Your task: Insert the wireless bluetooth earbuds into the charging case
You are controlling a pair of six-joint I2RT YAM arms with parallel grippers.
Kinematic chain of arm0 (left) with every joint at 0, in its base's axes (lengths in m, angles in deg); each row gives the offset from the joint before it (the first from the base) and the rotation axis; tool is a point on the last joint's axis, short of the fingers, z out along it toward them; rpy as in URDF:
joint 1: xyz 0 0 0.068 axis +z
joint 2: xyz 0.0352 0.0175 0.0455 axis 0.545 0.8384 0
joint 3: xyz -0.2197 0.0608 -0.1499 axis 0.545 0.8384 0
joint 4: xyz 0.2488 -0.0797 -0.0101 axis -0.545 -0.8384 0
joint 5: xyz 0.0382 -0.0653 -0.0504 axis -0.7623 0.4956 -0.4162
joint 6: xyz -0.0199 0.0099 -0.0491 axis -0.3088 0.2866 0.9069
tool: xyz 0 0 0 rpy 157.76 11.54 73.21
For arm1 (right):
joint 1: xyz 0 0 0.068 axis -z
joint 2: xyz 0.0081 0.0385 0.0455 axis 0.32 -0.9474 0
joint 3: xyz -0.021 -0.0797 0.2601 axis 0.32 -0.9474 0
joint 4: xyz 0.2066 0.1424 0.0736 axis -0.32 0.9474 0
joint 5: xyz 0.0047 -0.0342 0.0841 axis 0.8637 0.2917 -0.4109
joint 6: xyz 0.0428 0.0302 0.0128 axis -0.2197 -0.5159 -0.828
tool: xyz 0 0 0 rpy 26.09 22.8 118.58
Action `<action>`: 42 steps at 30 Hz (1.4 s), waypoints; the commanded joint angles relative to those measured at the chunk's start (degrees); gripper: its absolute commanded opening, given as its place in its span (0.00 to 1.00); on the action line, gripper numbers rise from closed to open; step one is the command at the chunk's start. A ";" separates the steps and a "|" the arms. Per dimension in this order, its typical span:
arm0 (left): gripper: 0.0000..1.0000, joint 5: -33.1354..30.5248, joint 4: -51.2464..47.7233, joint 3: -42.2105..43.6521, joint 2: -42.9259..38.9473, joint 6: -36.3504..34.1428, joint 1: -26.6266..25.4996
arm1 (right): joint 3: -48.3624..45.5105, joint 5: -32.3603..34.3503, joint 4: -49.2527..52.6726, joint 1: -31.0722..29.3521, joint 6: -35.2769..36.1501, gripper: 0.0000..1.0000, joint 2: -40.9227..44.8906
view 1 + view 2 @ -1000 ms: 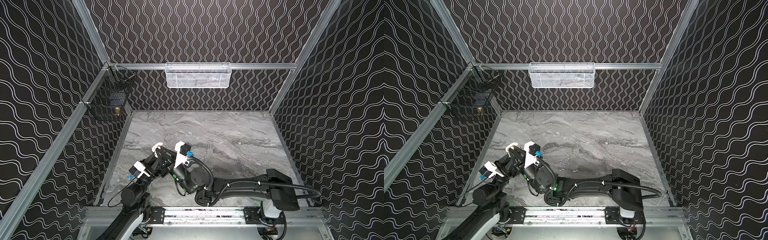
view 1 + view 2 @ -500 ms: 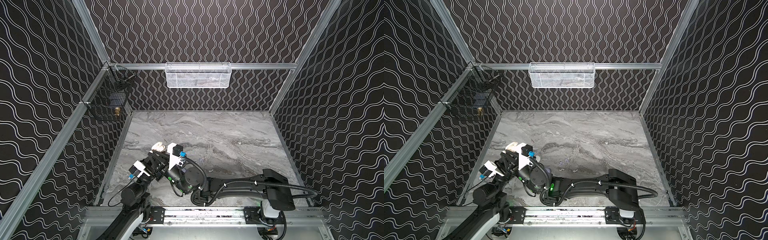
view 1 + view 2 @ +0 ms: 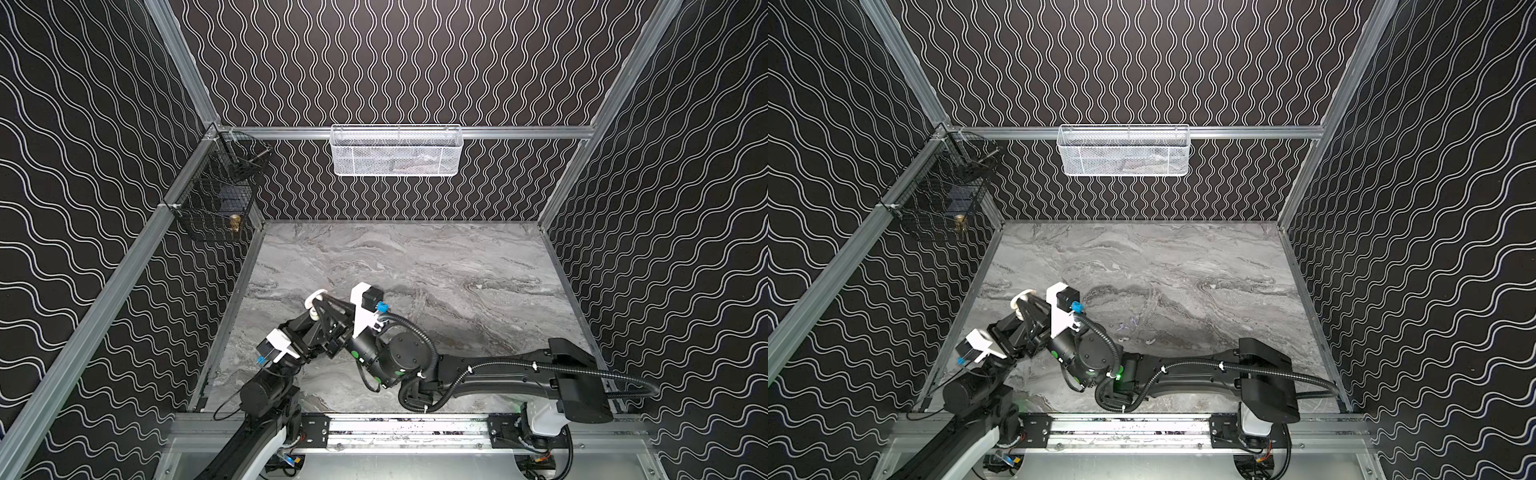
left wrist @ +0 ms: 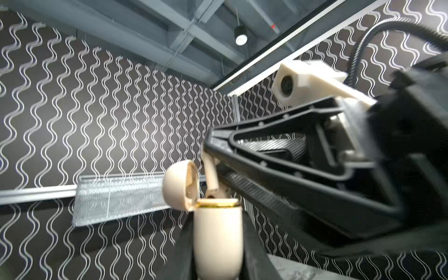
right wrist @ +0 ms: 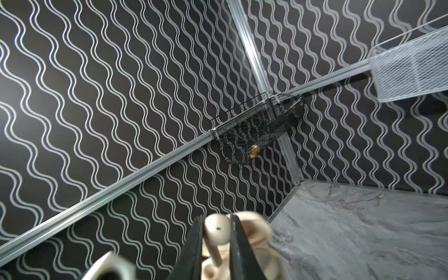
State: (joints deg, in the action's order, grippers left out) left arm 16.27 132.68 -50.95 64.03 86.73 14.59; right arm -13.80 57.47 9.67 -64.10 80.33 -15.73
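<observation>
Two end effectors meet in the air near the worktop's (image 3: 1183,270) left edge: the left end effector (image 4: 218,218) is clamped on the upright charging case (image 4: 218,242), lid (image 4: 175,186) hinged open, while the right end effector (image 5: 216,219) pinches one white earbud (image 5: 215,231), stem down, just over the mouth. My worry is the tilted stem catching the rim, or slipping in that pinch; other earbuds (image 3: 1128,325) lie loose toward the worktop's middle

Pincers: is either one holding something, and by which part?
The left pincer clamps the open case by its body; the right pincer pinches an earbud by its head.
</observation>
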 commanded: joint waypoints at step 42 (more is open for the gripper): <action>0.00 5.07 -0.20 -7.53 17.08 -5.24 -7.25 | -23.64 15.72 -0.05 -0.77 3.71 0.00 29.95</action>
State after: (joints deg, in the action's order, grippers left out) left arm 23.16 133.84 -56.21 81.34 83.91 8.69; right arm -38.08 74.54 11.72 -64.63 84.20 15.13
